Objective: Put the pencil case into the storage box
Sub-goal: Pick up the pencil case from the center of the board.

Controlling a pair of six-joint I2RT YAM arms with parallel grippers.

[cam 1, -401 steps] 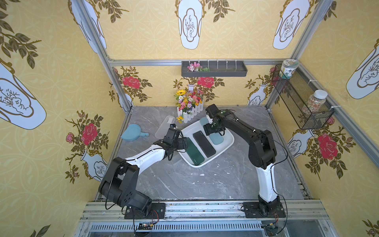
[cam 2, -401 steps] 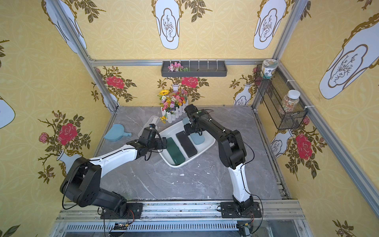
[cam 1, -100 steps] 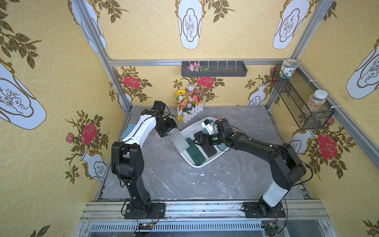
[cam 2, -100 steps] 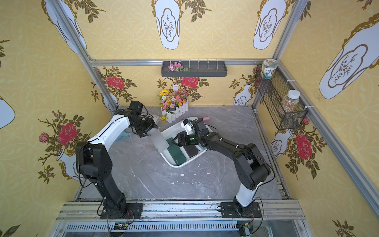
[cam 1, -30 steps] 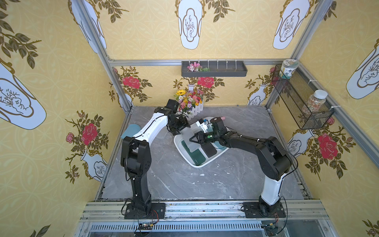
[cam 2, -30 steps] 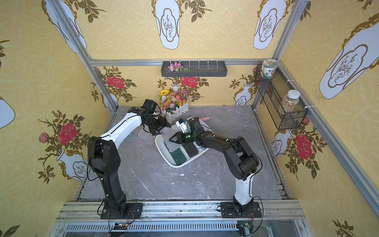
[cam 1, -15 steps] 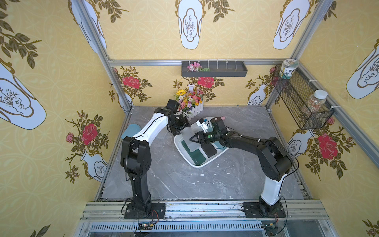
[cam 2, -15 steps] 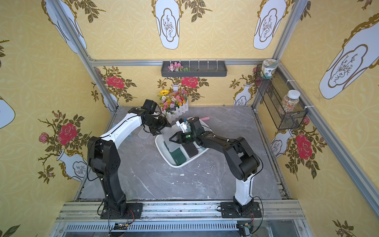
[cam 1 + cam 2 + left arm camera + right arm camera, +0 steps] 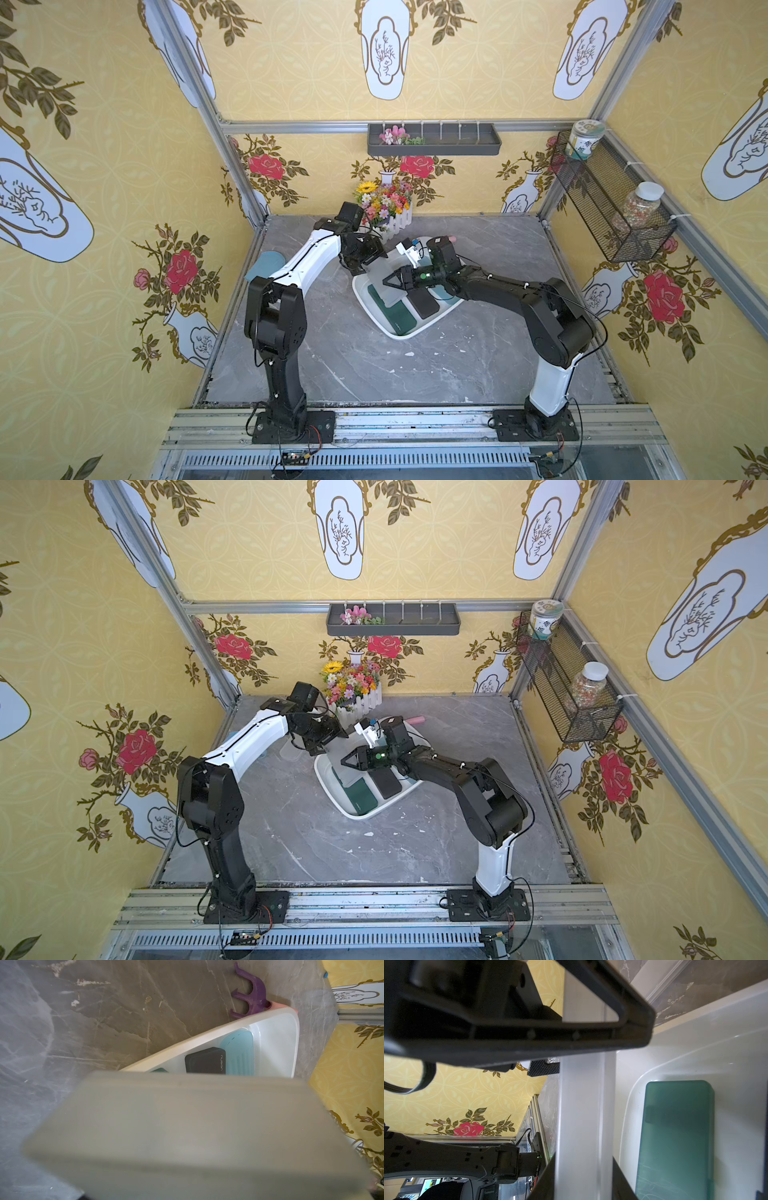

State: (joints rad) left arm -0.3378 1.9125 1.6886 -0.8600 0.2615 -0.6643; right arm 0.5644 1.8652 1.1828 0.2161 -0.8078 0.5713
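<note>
Two claws meet at the frosted pencil case [image 9: 394, 296]: the right claw [image 9: 385, 281] pinches its edge; whether the left claw [image 9: 371, 261] grips its raised end I cannot tell. The case leans into the storage box [image 9: 399, 335] toward the surface's near edge, low end on a green case [image 9: 402, 319]. Freed unevenly, it could tip over the rim onto the surface.

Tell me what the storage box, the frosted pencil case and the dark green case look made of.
The storage box: glossy white hard plastic, judging by glints on its smooth wall. The frosted pencil case: translucent matte plastic; milky, without sharp glints. The dark green case: probably matte, slightly translucent plastic, with fine scratches near one end.
</note>
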